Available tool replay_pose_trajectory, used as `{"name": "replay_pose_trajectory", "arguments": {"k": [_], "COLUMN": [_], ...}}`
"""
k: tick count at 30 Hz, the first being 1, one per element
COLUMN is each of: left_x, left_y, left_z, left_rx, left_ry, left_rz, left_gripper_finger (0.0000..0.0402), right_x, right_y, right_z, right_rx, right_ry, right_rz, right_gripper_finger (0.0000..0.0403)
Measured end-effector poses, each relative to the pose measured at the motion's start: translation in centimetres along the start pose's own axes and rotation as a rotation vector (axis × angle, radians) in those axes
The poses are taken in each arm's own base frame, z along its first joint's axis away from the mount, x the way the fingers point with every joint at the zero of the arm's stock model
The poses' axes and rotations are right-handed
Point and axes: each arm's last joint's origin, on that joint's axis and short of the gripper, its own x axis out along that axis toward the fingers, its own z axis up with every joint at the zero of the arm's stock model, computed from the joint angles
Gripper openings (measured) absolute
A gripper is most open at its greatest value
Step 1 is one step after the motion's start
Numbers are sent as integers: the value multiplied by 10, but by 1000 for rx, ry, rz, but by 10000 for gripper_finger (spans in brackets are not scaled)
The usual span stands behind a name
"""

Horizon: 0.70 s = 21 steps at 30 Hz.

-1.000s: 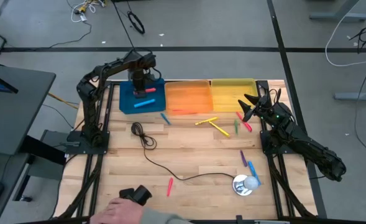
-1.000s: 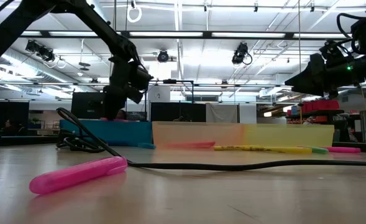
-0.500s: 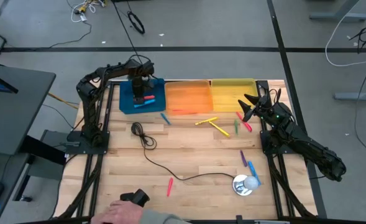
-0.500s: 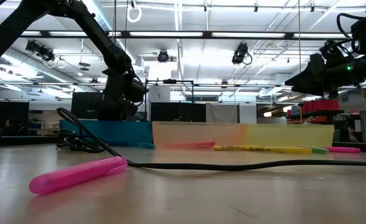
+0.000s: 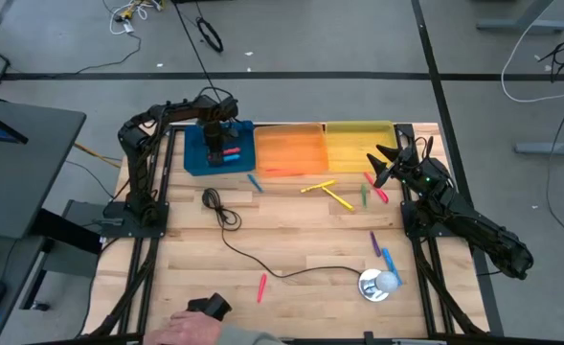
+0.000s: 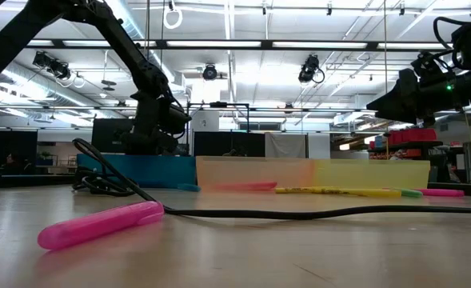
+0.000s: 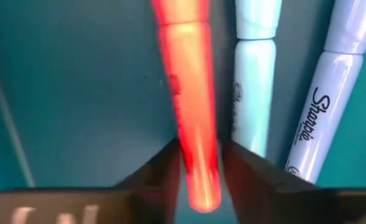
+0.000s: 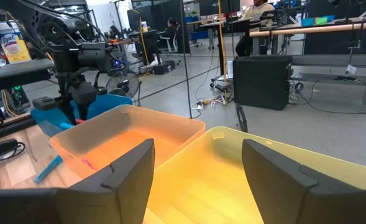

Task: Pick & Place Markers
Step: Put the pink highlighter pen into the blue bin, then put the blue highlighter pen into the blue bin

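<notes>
My left gripper (image 5: 219,140) is down inside the blue tray (image 5: 193,158), opening around a red marker (image 7: 186,93). Two pale blue markers (image 7: 251,74) lie on the tray floor right beside it. My right gripper (image 5: 381,165) waits open above the table by the yellow tray (image 5: 358,144); its fingers stand wide apart in the right wrist view (image 8: 201,174). Loose markers lie on the wood: blue (image 5: 255,182), two yellow (image 5: 326,192), green (image 5: 363,197), pink (image 5: 378,189), purple (image 5: 374,242), blue (image 5: 389,261) and pink (image 5: 261,286). My left gripper has the red marker's barrel (image 7: 194,134) loose between its two fingers (image 7: 164,165), close to the marker's rounded end (image 7: 204,199). It comes from above, pointing down into the blue tray. The marker lies level beside the pale blue ones; whether it rests on the tray floor I cannot tell.
An orange tray (image 5: 289,150) sits between the blue and yellow ones along the far edge. A black cable (image 5: 226,218) runs across the wood to a round silver-white object (image 5: 377,284). A person's hand (image 5: 191,328) holds a black thing at the near edge.
My left gripper has come down into the blue tray with the red marker still between its fingers, drifting slightly toward the near edge. The marker now sits low beside the pale blue ones. My right arm has kept still.
</notes>
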Motion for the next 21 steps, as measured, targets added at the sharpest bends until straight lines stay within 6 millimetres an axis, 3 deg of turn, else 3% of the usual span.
{"name": "replay_pose_trajectory", "arguments": {"k": [5, 9, 15, 21], "left_x": [0, 0, -4, -30], "left_y": [-1, -1, -1, 0], "left_z": [1, 0, -1, -1], "left_rx": [-6, -24, -55, -60], "left_ry": [0, 2, 11, -33], "left_rz": [0, 3, 24, 90], "left_gripper_finger": [222, 263, 277, 279], "right_x": [0, 0, 0, 0], "right_y": [0, 0, 0, 0], "right_z": [0, 0, 0, 0], "right_rx": [0, 0, 0, 0], "right_ry": [0, 0, 0, 0], "right_rz": [0, 0, 0, 0], "right_gripper_finger": [245, 245, 245, 245]}}
